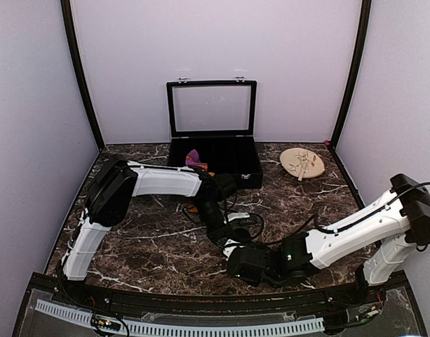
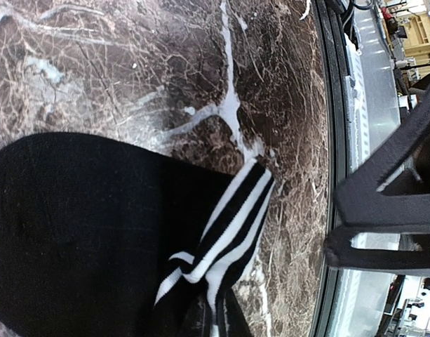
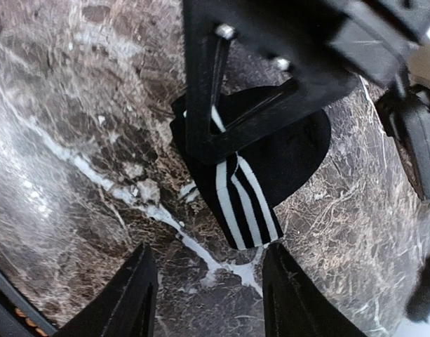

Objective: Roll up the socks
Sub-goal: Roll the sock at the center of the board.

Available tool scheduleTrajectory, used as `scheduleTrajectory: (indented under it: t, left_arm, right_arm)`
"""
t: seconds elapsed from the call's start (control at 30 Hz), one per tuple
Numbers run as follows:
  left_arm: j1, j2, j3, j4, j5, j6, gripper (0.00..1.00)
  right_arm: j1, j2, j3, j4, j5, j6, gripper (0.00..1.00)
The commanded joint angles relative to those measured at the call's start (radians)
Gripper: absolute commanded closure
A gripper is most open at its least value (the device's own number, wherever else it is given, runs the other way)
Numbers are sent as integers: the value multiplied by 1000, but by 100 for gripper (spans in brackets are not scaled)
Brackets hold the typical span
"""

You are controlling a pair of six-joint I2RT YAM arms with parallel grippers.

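The black sock [image 2: 81,232] with white stripes lies flat on the marble table. My left gripper [image 2: 215,321] is shut on its striped cuff [image 2: 236,210], bunching the fabric. In the right wrist view the sock [image 3: 292,147] sits under the left gripper's black frame [image 3: 222,105], and the cuff's end [image 3: 246,210] points toward my right gripper [image 3: 206,253]. That gripper is open, with only bare marble between its fingers [image 3: 141,295], just short of the cuff. From above, both grippers meet near the table's front centre, left [image 1: 227,235] and right [image 1: 232,254]. The purple and orange sock [image 1: 193,158] lies in the case.
An open black case [image 1: 215,172] with a clear lid stands at the back centre. A round wooden disc [image 1: 302,163] lies at the back right. A small orange bit [image 1: 193,208] shows beside the left forearm. Loose cables [image 1: 250,225] run near the grippers. The table's front rail [image 2: 337,140] is close.
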Motion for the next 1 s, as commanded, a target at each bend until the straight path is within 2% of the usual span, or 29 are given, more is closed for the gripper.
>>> scheduleTrajectory:
  t: [0.0,0.23,0.97]
  left_arm:
    - [12,14,21,-45,30,15,100]
    - [17,20,17,-55,47,26,100]
    - [21,20,-5,-58,49,37,100]
  right_arm:
    - [9,40,37,-17,12,-72,50]
    - [-16,82,60,-47,10,-118,46]
    - [-102,146,91,-33,-52,-256,47]
